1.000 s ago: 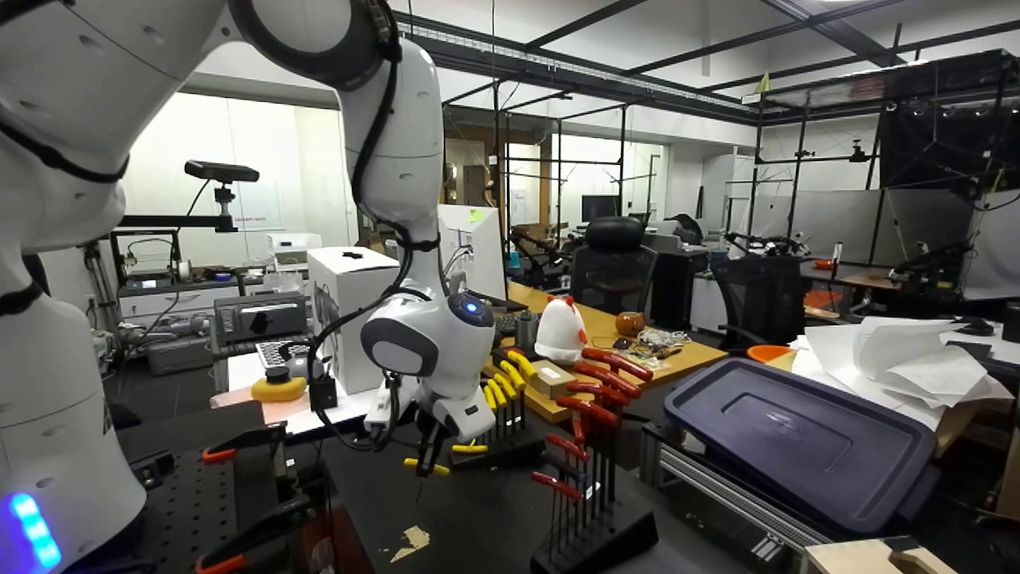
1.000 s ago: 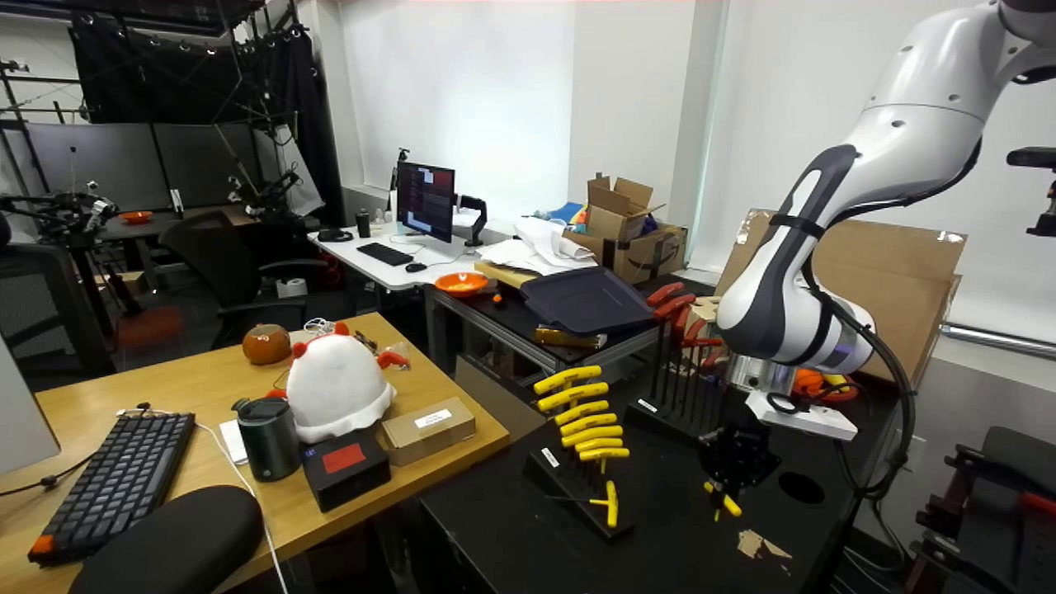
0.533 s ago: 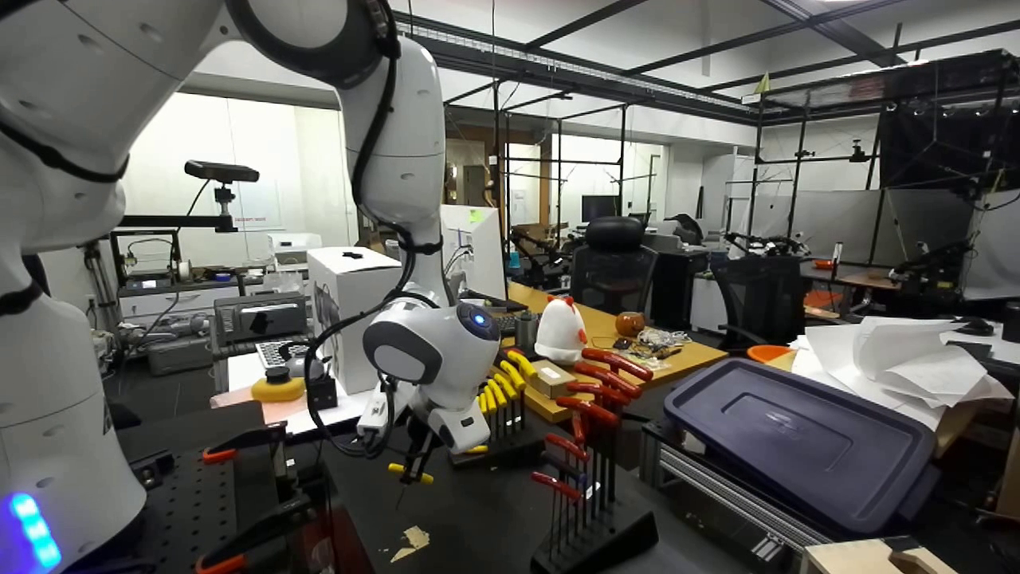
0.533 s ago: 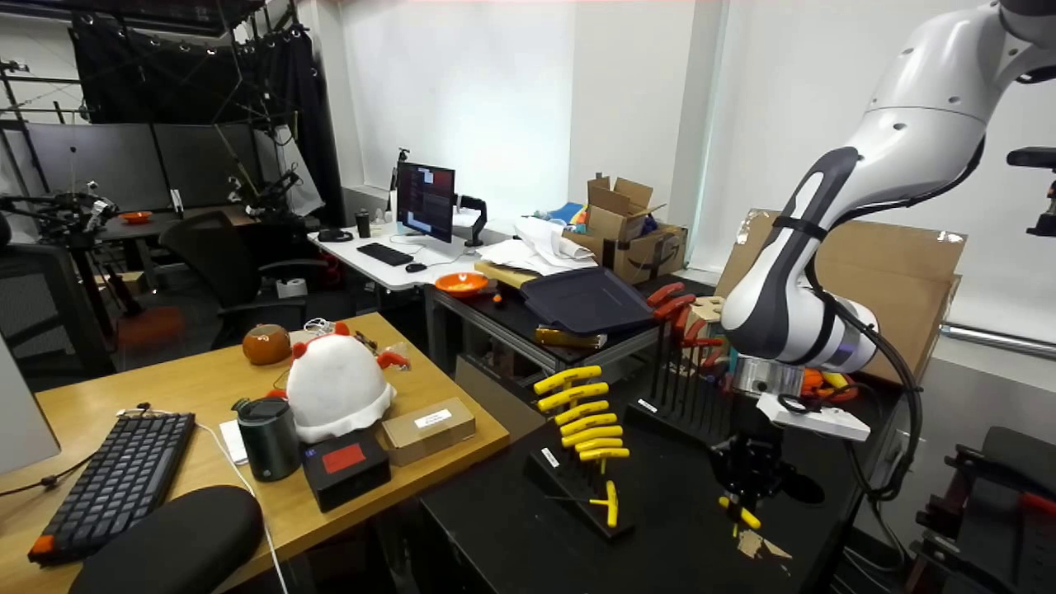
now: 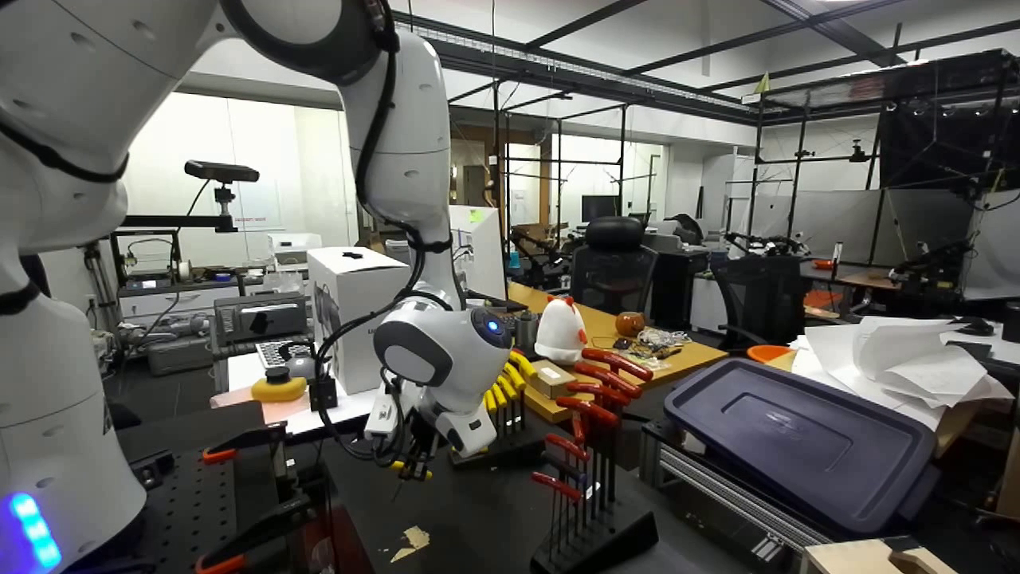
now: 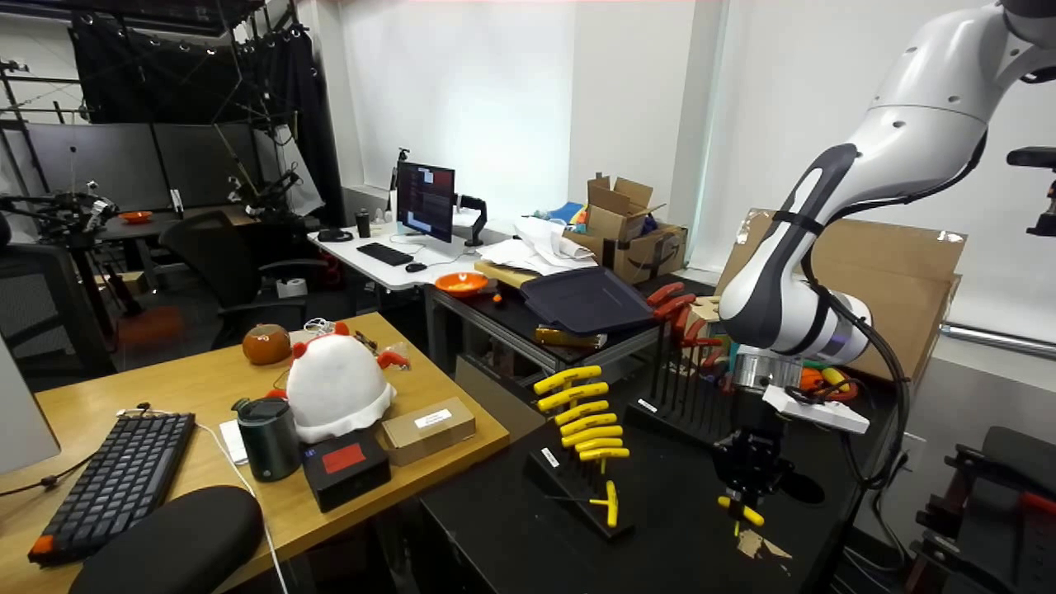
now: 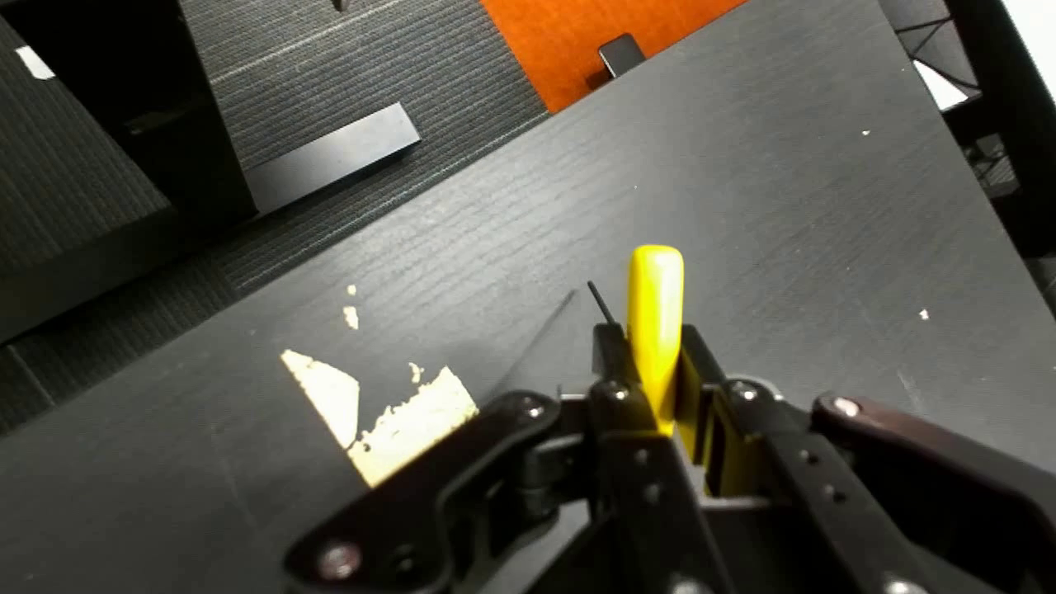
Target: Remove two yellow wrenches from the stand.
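My gripper (image 7: 656, 351) is shut on the handle of a yellow wrench (image 7: 657, 289). The wrench's thin dark shank (image 7: 600, 300) pokes out past a finger, above the black table. In an exterior view the held yellow wrench (image 6: 752, 517) is apart from the stand (image 6: 557, 483). Several yellow wrenches (image 6: 591, 419) stand in a fanned row in that stand. One more yellow wrench (image 6: 612, 504) lies low at the stand's near end, shank sideways; whether it rests on the stand or table I cannot tell. The arm partly hides the stand in an exterior view.
A black rack (image 5: 594, 542) of red-handled tools (image 5: 590, 410) stands on the same table. Pale torn patches (image 7: 417, 425) mark the tabletop near the held wrench. The table's edge (image 7: 396, 224) runs close by. A dark-blue lid (image 5: 797, 442) lies beyond the rack.
My gripper has moved a short way farther from the stand, toward the pale patches. The yellow wrench stays in its grasp. The other wrenches have not moved.
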Controlling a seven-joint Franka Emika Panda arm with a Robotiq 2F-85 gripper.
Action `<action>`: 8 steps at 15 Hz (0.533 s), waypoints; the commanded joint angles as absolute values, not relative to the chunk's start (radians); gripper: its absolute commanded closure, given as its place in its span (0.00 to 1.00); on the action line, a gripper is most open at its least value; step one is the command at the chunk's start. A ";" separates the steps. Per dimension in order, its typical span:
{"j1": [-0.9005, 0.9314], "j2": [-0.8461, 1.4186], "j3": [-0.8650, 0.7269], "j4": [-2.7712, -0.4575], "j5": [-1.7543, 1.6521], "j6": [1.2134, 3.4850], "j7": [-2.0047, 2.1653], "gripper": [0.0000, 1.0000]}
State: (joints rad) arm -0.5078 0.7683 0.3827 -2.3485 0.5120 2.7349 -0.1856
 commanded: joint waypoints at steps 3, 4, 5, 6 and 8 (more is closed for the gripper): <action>-0.536 0.776 0.387 -2.274 0.536 2.565 -0.319 0.96; -0.535 0.783 0.381 -2.259 0.542 2.534 -0.343 0.96; -0.534 0.790 0.377 -2.248 0.548 2.508 -0.371 0.96; -0.534 0.798 0.371 -2.235 0.559 2.482 -0.391 0.96; -0.527 0.810 0.354 -2.223 0.584 2.445 -0.422 0.96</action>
